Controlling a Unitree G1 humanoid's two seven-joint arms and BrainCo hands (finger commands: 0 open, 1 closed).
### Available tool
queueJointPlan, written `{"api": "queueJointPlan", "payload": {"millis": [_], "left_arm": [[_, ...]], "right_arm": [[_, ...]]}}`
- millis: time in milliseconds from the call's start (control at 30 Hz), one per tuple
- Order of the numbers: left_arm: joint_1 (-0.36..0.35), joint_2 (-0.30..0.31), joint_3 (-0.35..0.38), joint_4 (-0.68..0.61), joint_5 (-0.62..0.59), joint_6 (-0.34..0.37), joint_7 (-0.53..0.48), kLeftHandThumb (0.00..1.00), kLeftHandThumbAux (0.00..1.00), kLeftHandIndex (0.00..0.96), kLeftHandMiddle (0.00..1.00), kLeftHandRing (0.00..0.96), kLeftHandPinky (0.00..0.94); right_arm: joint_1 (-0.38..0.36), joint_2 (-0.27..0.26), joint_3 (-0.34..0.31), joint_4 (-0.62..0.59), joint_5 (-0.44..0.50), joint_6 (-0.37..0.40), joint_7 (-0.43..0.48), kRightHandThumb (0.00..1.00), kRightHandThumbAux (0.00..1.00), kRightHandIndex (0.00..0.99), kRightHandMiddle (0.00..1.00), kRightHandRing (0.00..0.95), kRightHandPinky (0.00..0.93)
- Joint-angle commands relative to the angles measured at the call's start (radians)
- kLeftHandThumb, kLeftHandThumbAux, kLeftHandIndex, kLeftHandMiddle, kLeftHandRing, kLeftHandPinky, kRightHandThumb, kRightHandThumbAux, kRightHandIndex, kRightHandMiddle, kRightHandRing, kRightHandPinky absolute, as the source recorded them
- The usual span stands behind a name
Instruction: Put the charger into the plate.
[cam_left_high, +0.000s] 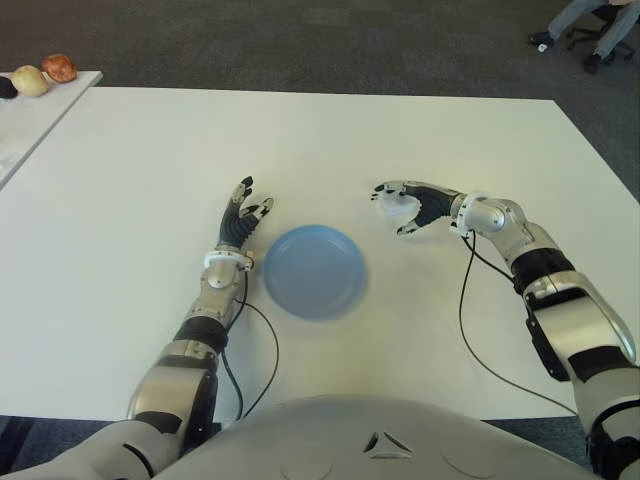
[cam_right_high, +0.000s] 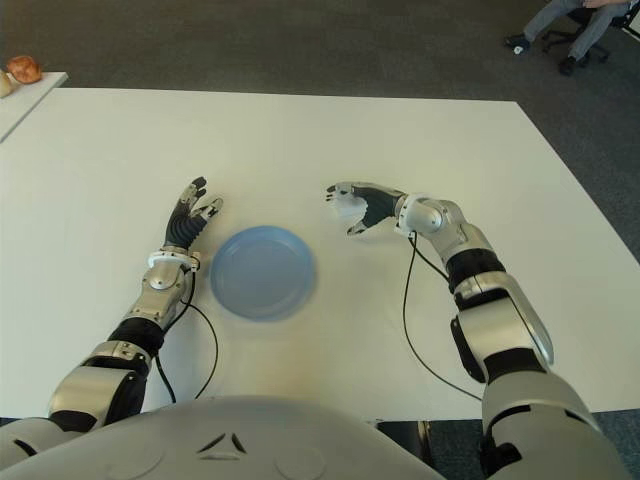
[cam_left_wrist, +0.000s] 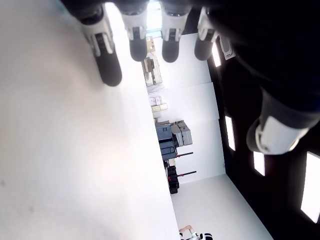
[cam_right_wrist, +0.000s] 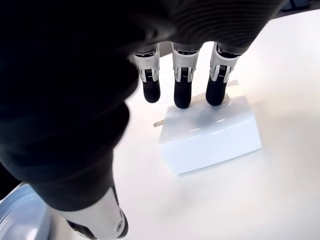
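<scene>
1. The right robot hand (cam_left_high: 415, 208) reaches in from the counter's right edge, palm turned toward the plate, fingers (cam_right_wrist: 181, 87) curved over the charger (cam_right_wrist: 210, 132). In the right wrist view three fingertips sit at the block's top edge and the thumb hangs apart, so the hand looks loosely cupped, not yet gripping; actual contact cannot be told.
2. The charger, a white block, lies on the counter (cam_left_high: 400, 130) directly under those fingers, its long axis running roughly crosswise to them.
3. The blue plate (cam_left_high: 313, 270) holds nothing and sits near the counter's middle, toward its front edge; it lies to the left of the charger and nearer the robot, so the carry likely runs that way.
4. The left robot hand (cam_left_high: 243, 222) shows just left of the plate, fingers extended and holding nothing; the right hand is clearly the nearer one.
</scene>
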Motion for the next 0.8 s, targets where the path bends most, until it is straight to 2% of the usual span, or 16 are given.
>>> {"api": "queueJointPlan", "payload": {"millis": [33,500,800], "left_arm": [[0.065,-0.01,-0.008,0.099,0.005,0.082,-0.033,0.0,0.568,0.037,0.065,0.048,0.019],[0.057,-0.006,-0.007,0.109,0.013,0.083,-0.03,0.0,0.566,0.035,0.07,0.057,0.033],[0.049,-0.006,-0.011,0.122,0.017,0.078,-0.027,0.0,0.557,0.038,0.068,0.053,0.027]], "right_arm": [[0.083,-0.028,-0.007,-0.108,0.032,0.053,0.092,0.1,0.898,0.0,0.063,0.104,0.159],[0.183,-0.067,-0.081,-0.32,0.135,0.137,0.209,0.084,0.939,0.0,0.08,0.109,0.136],[0.254,-0.091,-0.118,-0.439,0.185,0.186,0.271,0.024,0.945,0.0,0.073,0.111,0.151]]}}
